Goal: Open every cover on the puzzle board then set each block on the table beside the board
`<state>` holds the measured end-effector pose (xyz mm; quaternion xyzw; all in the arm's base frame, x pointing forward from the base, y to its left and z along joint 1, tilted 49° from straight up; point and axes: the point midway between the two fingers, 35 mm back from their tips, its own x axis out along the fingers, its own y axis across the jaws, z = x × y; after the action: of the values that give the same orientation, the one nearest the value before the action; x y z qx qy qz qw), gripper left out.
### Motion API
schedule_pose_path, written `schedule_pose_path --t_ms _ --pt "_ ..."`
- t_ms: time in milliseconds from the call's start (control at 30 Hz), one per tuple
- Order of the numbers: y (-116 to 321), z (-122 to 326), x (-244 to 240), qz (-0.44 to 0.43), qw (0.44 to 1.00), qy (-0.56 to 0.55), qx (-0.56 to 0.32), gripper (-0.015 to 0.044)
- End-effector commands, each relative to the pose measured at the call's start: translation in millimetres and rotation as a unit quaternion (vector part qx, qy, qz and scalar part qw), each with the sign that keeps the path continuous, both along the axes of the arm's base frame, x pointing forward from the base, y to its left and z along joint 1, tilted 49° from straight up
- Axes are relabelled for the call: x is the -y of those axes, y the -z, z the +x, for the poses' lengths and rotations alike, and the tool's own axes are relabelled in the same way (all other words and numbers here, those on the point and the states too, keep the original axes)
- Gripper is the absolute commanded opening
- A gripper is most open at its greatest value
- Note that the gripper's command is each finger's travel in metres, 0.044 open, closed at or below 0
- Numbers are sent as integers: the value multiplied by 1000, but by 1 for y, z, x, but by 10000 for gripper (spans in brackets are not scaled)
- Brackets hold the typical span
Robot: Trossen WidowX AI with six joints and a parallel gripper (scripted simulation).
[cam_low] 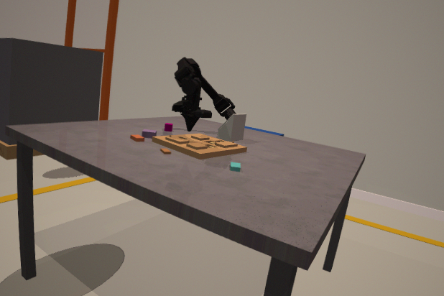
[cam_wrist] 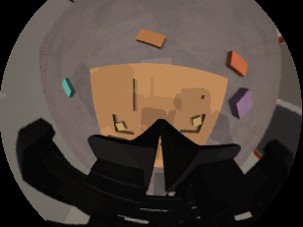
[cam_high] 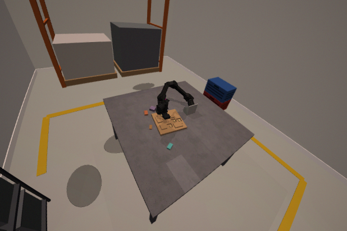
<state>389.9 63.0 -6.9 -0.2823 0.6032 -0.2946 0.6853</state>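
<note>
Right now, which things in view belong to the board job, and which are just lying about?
Job:
- puzzle board
- its covers
- pale blocks in wells
- gripper

Apparently lying about:
- teal block
- purple block
- magenta block
- red-orange block
- light-orange block
</note>
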Motion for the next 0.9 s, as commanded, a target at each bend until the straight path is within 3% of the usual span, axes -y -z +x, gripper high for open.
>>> schedule_pose_path --t_ms 0,400,867 --pt "5 -12 -5 5 1000 21 22 0" --pt "23 -76 -29 30 978 141 154 0" --pt "40 -153 -36 45 915 271 296 0"
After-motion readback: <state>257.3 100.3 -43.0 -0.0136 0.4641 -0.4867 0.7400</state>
